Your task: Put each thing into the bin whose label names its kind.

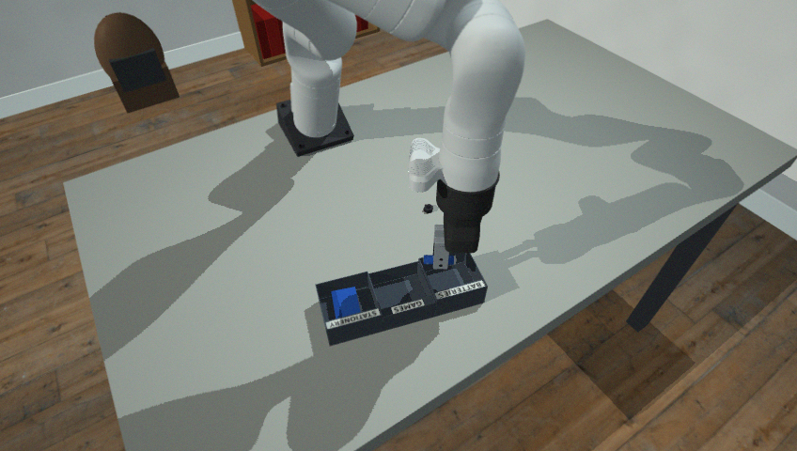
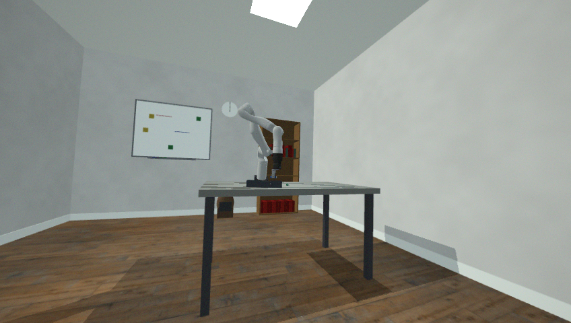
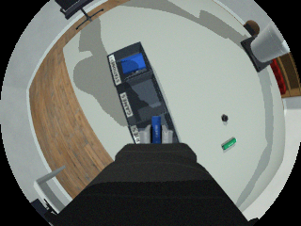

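My gripper (image 1: 441,261) (image 2: 273,176) (image 3: 156,131) is shut on a blue cylinder, likely a battery (image 1: 429,258) (image 3: 156,124), held level above the back of the batteries bin (image 1: 461,302) (image 3: 136,135). The games bin (image 1: 411,317) (image 3: 126,104) in the middle looks empty. A flat blue block-like thing (image 1: 346,302) (image 3: 134,62) lies in the stationery bin (image 1: 354,332) (image 3: 114,70). A small black thing (image 1: 428,208) (image 3: 225,118) lies on the table behind the bins. A green cylinder (image 3: 229,144) (image 2: 287,184) lies near it, hidden in the top view. My gripper hides part of the batteries bin.
The three bins stand joined in a row on the grey table (image 1: 224,313) (image 3: 198,71). The arm's dark base (image 1: 343,135) (image 3: 254,56) stands farther back. The table's front edge (image 1: 559,313) runs beyond the labelled side of the bins.
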`<state>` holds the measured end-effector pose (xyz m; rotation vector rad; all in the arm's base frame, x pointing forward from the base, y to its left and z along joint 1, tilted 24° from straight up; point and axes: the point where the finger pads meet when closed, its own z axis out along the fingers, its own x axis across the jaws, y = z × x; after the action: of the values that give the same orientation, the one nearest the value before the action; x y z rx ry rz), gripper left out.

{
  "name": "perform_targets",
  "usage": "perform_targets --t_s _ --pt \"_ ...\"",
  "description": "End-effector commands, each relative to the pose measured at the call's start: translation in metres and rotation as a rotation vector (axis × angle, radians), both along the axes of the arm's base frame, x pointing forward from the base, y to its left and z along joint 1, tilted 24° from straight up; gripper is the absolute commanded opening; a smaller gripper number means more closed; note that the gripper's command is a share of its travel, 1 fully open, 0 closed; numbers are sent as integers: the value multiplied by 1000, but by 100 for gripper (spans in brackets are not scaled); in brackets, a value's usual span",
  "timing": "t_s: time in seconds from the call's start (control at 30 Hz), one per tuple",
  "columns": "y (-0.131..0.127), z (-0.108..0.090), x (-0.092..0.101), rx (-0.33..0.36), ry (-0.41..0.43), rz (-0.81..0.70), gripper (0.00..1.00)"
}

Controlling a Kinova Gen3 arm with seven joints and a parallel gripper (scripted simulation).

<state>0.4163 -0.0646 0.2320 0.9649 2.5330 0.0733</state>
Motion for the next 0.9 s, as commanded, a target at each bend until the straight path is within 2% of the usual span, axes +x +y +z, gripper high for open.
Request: perform_targets --t_s 0.0,0.07,0.13,0.17,0.7,0.87 --pt "16 5 10 -62 22 143 31" --pt "18 5 10 -96 29 219 31" --pt "18 5 10 -96 29 219 31" --pt "18 5 10 -134 44 311 31" --pt "17 2 6 -127 54 302 31" --pt "18 -8 13 -123 43 300 31"
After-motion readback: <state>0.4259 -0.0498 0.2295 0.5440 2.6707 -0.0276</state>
